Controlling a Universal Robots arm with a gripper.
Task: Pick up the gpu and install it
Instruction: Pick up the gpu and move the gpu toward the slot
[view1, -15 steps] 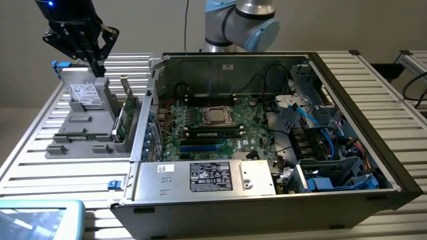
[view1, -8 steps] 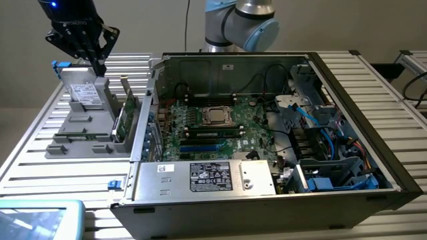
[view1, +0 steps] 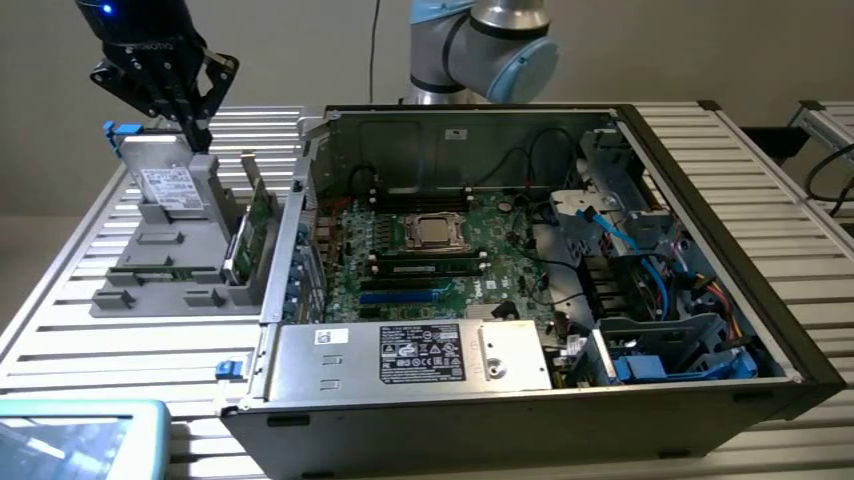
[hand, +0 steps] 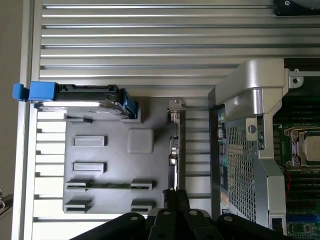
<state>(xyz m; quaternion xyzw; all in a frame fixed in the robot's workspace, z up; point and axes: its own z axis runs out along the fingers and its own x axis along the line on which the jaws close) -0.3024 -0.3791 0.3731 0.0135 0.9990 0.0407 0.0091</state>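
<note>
— On the slatted table (view1: 80, 330), at the exterior view's left of the open computer case (view1: 534, 440): what stands in the grey holder (view1: 147, 270)?
— The gpu (view1: 250, 232), upright on its long edge in a slot, green board face showing, just beside the case wall. A hard drive (view1: 174, 190) with a white label and blue rails leans in the holder's far slot.
— And the gripper (view1: 198, 135)?
— Black, fingers pressed together, holding nothing. It hangs above the holder, clear of the gpu. In the wrist view its fingertips (hand: 171, 200) line up over one end of the card's thin edge.
— Inside the case?
— A green motherboard (view1: 414, 250) with its processor socket, and a silver power supply (view1: 414, 355) along the near side.
</note>
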